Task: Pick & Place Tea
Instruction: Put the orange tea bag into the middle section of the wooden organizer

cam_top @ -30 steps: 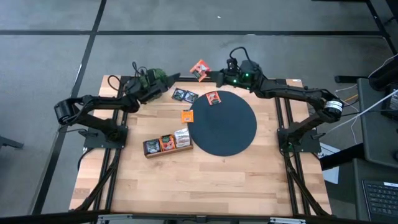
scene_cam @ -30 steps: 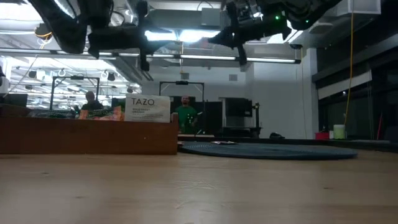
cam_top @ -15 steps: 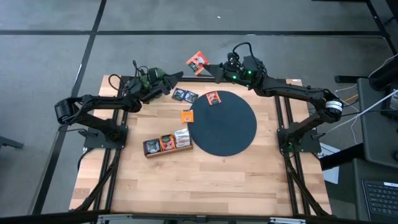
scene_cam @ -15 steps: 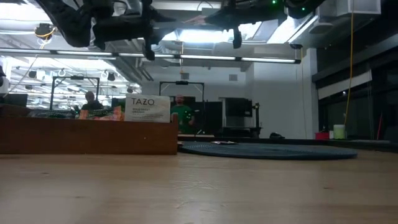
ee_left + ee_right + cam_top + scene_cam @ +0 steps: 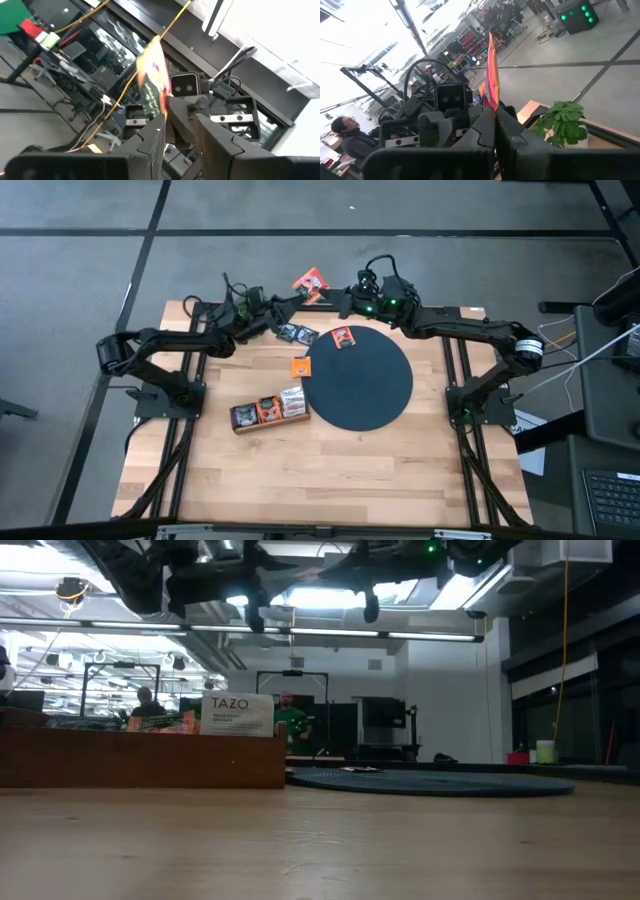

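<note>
right tool (image 5: 332, 298) pinches an orange sachet (image 5: 311, 282) upright, just ahead of the left tool (image 5: 292, 300), whose fingers stand apart; a handover seems underway. left should close squarely on the free edge; right should release only afterwards.

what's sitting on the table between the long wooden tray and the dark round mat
In the high view, one small orange square tea sachet lies on bare wood between the long wooden compartment tray and the dark round mat, close to the mat's edge.
</note>
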